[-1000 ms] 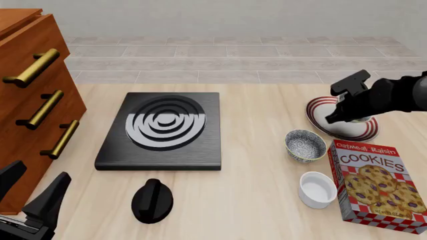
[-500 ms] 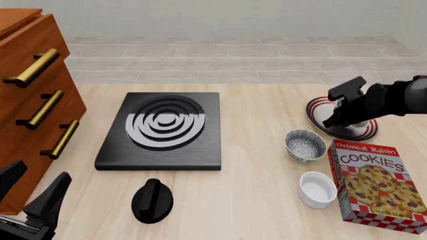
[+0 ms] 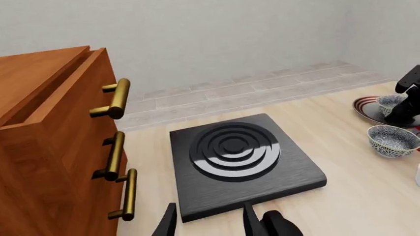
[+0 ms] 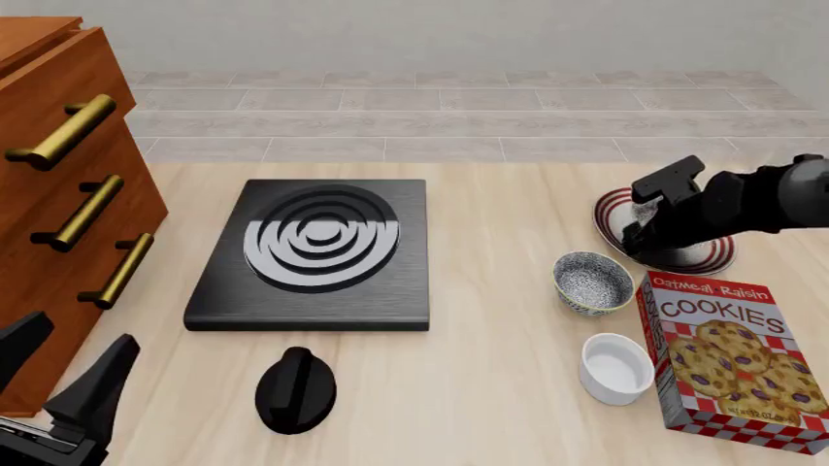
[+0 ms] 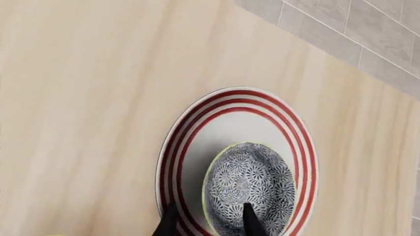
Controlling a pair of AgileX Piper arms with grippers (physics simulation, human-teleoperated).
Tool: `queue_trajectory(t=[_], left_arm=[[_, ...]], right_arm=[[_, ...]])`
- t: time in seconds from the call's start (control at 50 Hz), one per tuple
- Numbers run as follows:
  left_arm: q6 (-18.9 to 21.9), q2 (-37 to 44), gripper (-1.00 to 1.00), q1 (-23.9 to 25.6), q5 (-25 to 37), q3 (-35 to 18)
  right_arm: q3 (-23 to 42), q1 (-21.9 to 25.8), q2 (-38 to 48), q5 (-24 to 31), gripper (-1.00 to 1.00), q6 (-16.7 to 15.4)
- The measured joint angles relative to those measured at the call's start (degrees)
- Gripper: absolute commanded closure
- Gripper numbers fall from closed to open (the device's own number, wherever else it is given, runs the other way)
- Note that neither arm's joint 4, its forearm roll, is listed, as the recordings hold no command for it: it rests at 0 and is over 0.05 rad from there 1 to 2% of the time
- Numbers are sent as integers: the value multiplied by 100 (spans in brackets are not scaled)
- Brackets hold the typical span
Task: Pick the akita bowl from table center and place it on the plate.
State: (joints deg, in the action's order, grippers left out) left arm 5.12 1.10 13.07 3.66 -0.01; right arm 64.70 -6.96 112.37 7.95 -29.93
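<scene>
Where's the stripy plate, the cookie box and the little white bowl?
plate (image 5: 233, 118): right wrist view, bare white middle, beside the bowl on it.
cookie box (image 4: 733, 340): front view, middle of its printed face.
white bowl (image 4: 616, 366): front view, its inside.

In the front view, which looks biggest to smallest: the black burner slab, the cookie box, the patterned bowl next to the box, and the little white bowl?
1. Black burner slab
2. Cookie box
3. Patterned bowl and white bowl: too alike to rank, and the white one sits nearer the camera.

Akita bowl (image 5: 248, 189) on plate (image 5: 196, 128), far right; second bowl (image 4: 593, 282) nearer, left of cookie box (image 4: 732, 359).
</scene>
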Motion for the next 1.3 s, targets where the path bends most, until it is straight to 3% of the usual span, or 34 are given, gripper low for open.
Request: queue_trajectory(t=[0.64,1.3], left_arm=[[3,39,-100,45,-24,0],[1,59,-100,88,-40,0]], right_arm=[[-206,120,-279,-73,-100,5],[-756,281,-1314,-59,-100,-102]])
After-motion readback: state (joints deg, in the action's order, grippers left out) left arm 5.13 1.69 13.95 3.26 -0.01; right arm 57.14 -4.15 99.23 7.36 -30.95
